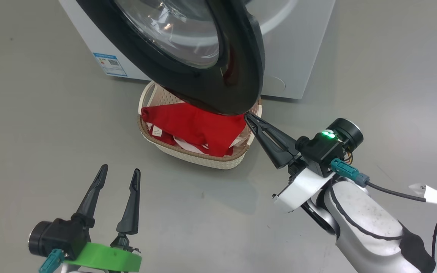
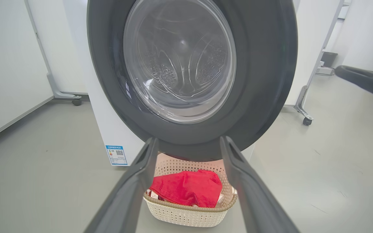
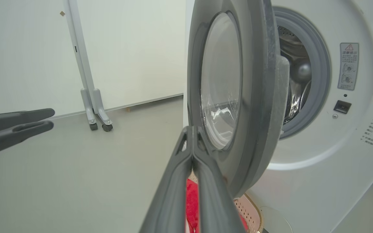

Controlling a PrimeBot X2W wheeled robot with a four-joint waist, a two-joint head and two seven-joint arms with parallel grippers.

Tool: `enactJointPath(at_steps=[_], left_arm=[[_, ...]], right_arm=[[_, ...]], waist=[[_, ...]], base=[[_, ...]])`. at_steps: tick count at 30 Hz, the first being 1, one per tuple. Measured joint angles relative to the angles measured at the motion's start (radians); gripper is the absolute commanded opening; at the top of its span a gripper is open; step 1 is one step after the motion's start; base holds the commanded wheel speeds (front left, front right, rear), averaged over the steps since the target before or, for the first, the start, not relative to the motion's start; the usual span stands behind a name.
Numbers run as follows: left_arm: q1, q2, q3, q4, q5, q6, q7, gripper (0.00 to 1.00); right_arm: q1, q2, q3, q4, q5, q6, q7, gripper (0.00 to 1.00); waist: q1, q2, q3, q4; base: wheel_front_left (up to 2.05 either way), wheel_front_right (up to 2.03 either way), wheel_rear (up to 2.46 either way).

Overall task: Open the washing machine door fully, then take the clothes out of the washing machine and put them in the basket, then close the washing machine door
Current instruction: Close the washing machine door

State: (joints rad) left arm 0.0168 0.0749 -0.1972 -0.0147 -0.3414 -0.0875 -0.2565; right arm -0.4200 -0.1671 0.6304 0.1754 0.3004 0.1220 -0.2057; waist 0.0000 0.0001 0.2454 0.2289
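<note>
1. Grey floor all around. Closest to my head cam, the left pincer hovers low at the lower left. Its fingers are spread wide with nothing between them, and it's well apart from everything else.
2. Over on the right, the right pincer reaches forward on its pale forearm, with a green light on at the wrist. The fingers are pressed flat together and pinch nothing. The tip sits right at the lower edge of the washing machine door, but I honestly can't tell if it's touching.
3. Next out, the basket sits on the floor just in front of the washing machine, its far side tucked under the door. The clothes are piled inside it, red with white trim, and a small white tag shows on the left.
4. The door is swung partway out, glass bowl bulging. On the right wrist cam it's nearly edge-on, and the gap behind it shows the grey seal and the steel drum.
5. A blue label is stuck on the machine's lower corner, left of the basket.
6. Farthest back are white wall panels and a wheeled stand.
</note>
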Motion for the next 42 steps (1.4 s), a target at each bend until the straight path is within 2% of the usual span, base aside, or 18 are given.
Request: enactJointPath(at_steps=[21,34,42], left_arm=[[-0.078,-0.029,-0.021,0.022,-0.002,-0.015,0.000,1.00],[-0.090,-0.033,-0.027,0.037,-0.002,-0.019,0.000,1.00],[-0.106,-0.035,-0.040,0.038,-0.007,-0.024,0.000,1.00]], right_arm=[[-0.195,-0.075,0.006,0.134,0.078,0.000,0.020,0.00],[-0.257,-0.095,-0.022,0.204,0.121,0.005,0.007,0.00],[-0.319,-0.134,-0.073,0.229,0.129,0.009,0.005,0.00]], waist=[[0.0000,0.0000,0.142,0.146],[0.0000,0.0000,0.162,0.158],[0.0000,0.0000,0.195,0.171]], base=[[0.00,0.00,0.00],[0.00,0.00,0.00],[0.00,0.00,0.00]])
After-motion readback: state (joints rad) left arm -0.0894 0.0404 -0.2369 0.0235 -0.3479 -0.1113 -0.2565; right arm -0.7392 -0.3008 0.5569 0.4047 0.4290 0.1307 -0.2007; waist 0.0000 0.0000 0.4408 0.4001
